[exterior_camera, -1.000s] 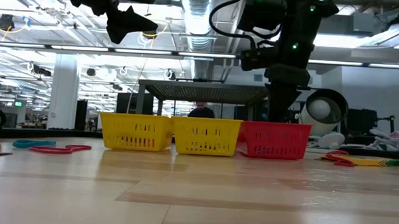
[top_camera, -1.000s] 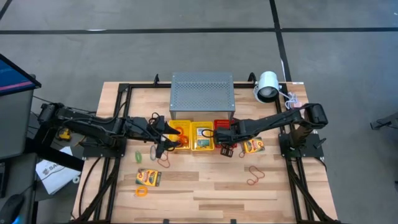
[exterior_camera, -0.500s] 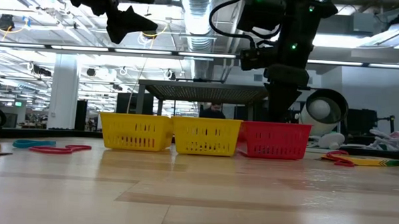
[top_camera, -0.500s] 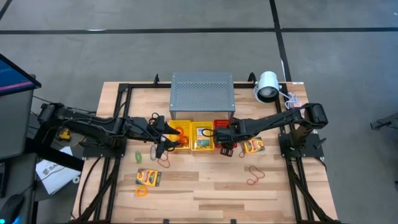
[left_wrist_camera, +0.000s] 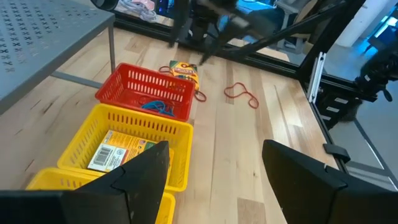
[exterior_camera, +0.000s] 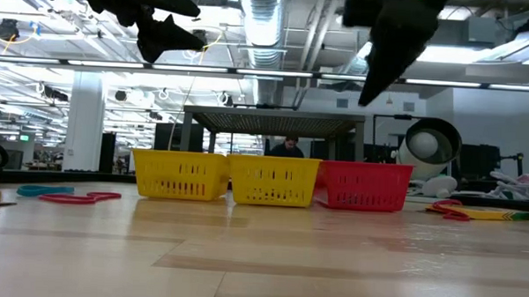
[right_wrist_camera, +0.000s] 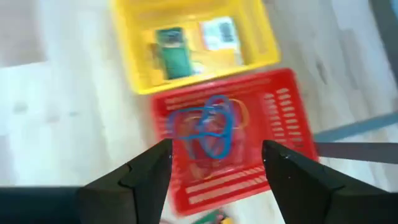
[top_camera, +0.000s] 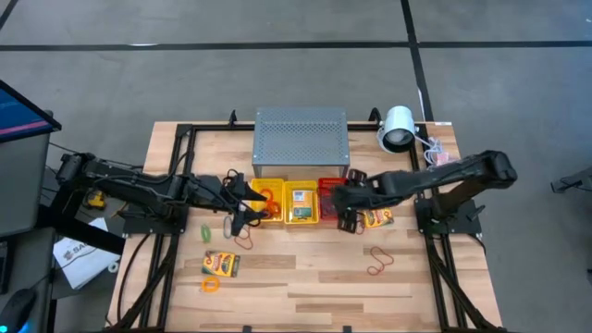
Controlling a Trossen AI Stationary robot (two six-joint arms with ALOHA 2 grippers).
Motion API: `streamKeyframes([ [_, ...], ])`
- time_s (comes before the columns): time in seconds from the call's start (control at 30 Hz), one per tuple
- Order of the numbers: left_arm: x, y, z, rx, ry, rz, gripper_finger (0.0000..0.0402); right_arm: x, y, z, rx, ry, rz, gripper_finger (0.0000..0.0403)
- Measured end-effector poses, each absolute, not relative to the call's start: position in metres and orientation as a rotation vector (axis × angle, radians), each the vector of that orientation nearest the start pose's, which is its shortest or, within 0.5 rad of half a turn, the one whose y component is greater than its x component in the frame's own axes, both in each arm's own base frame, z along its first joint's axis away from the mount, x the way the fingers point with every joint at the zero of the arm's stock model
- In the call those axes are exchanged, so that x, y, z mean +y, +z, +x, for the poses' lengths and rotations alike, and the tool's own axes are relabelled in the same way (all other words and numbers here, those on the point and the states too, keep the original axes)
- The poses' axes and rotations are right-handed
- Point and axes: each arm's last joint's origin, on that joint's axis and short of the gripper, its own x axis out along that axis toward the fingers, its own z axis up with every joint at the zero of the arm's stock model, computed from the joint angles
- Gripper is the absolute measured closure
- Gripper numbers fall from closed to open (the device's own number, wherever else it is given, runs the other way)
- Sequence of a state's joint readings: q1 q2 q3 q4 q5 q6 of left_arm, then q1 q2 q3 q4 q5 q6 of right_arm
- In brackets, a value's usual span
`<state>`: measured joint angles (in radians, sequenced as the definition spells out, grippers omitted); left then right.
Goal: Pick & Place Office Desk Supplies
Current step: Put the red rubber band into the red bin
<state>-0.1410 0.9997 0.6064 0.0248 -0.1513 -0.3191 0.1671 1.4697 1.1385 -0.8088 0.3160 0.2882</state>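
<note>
Three mesh baskets stand in a row: two yellow ones [top_camera: 270, 205] [top_camera: 301, 202] and a red one [top_camera: 330, 197]. The red basket [right_wrist_camera: 230, 137] holds blue and orange band loops [right_wrist_camera: 208, 130]. The middle yellow basket [right_wrist_camera: 193, 40] holds card boxes [right_wrist_camera: 171, 53]. My right gripper [right_wrist_camera: 214, 180] hangs open above the red basket, nothing between its fingers. Over the left yellow basket, my left gripper [left_wrist_camera: 224, 180] is open and empty as well. Loose on the table lie card boxes [top_camera: 220, 265] [top_camera: 376, 217], a red band [top_camera: 377, 262], an orange loop [top_camera: 211, 285] and a green loop [top_camera: 206, 233].
A big grey perforated shelf [top_camera: 301, 141] stands right behind the baskets. A white cylinder [top_camera: 398, 128] sits at the far right corner. A black frame rail [top_camera: 176, 176] runs along the table's sides. Bare wood lies between the baskets and the near edge.
My right gripper has risen from down at the red basket to well above it and has drifted a little toward the table's right edge. My left gripper has kept still.
</note>
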Motion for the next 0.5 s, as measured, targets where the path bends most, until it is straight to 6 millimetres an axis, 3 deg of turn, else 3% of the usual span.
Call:
streamKeyframes([
  [0.23, -0.026, 0.252, 0.215, 0.361, 0.068, -0.261, 0.0147, 0.079, 0.267, 0.254, 1.119, -0.151, -0.063, 0.0163],
  [0.37, -0.026, 0.252, 0.215, 0.361, 0.068, -0.261, 0.0147, 0.097, 0.263, 0.235, 1.218, -0.183, -0.034, 0.0163],
  [0.5, -0.026, 0.252, 0.215, 0.361, 0.068, -0.262, 0.0147, 0.11, 0.254, 0.233, 1.25, -0.223, -0.012, 0.0163],
])
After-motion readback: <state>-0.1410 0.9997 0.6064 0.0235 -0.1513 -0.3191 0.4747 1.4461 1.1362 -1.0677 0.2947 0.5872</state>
